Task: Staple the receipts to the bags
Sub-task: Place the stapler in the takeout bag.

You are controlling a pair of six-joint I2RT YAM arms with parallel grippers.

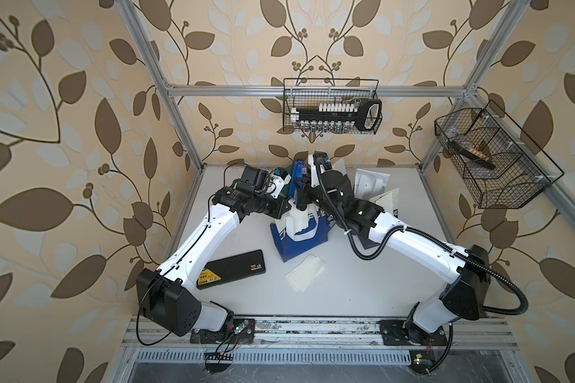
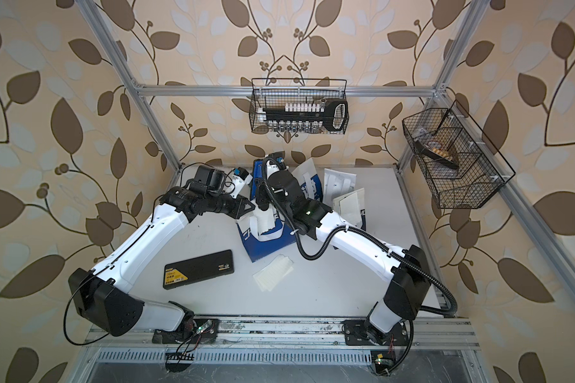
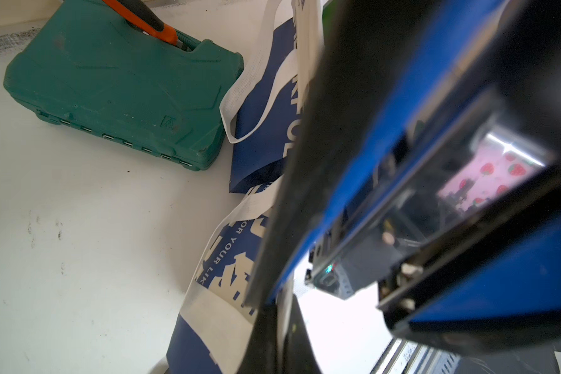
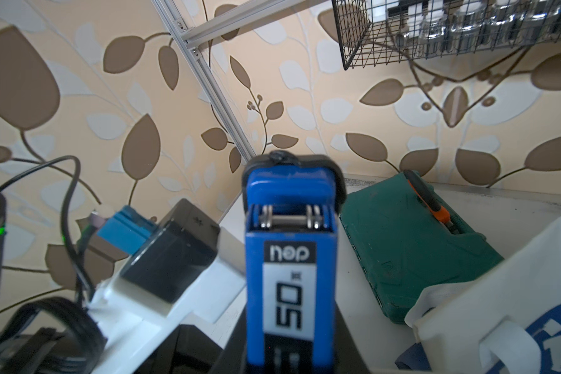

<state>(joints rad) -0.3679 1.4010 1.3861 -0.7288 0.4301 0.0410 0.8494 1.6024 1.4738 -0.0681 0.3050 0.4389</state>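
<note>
Stapler (image 4: 290, 275) clamped in right gripper (image 1: 302, 197), nose over navy bag (image 1: 299, 243) at table (image 1: 362, 285) centre, likely to bite receipt (image 1: 300, 220) draped on bag top. Left gripper (image 1: 283, 209) fully closed at bag's 10 o'clock, probably steadying it; pinched item unclear. Spare receipts (image 1: 304, 272) at 6 o'clock.

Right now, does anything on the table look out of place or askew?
Nothing torn or spilled. The bags at the back right lie overlapping at different angles. The receipts are fanned crooked beside the front navy bag. What looks like an orange-handled tool lies on the green case. The right hand holds the blue stapler.
</note>
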